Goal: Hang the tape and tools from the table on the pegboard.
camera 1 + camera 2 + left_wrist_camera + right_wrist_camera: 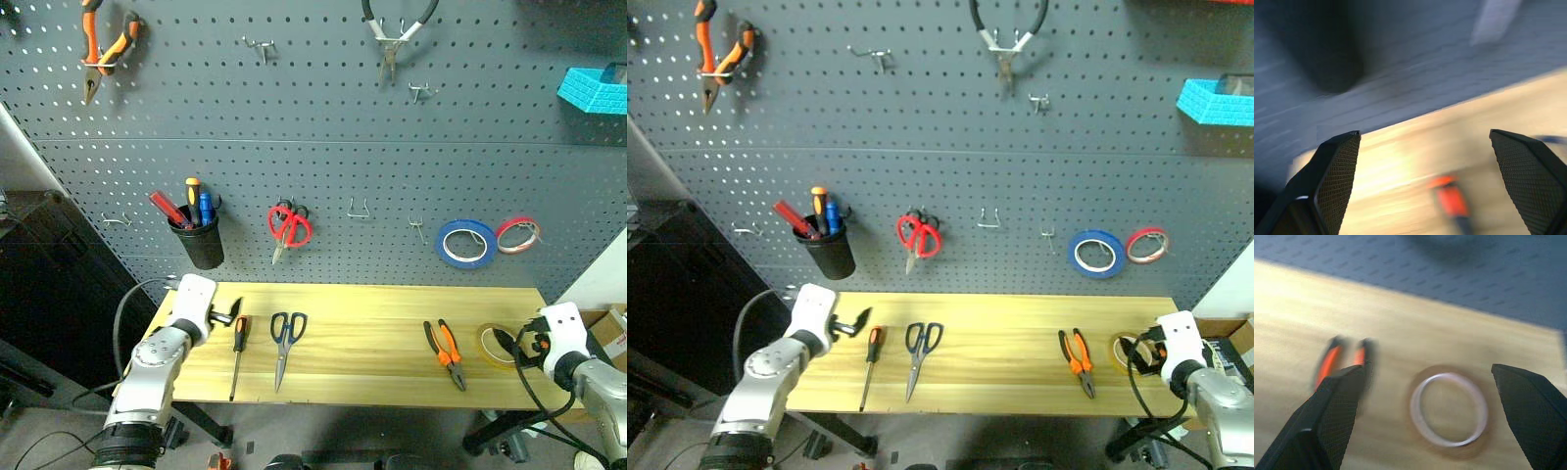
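On the pale wooden table (372, 313) lie, from left to right, an orange-and-black screwdriver (238, 352), dark-handled scissors (285, 338), orange-and-black pliers (446, 351) and a yellow tape ring (493, 345). The dark grey pegboard (323, 157) rises behind the table. My left gripper (228, 315) hovers open at the table's left end, just above the screwdriver's handle (1449, 198). At the right end my right gripper (1427, 367) is open and points at the tape (1448, 409), with the pliers (1334, 360) beside it. Neither gripper holds anything.
On the pegboard hang orange pliers (106, 49), black-handled pliers (392, 34), a black cup of screwdrivers (199, 235), red scissors (289, 225), a blue roll (465, 243), a red-and-white roll (517, 235) and a cyan basket (595, 90). Bare hooks (360, 209) sit between them.
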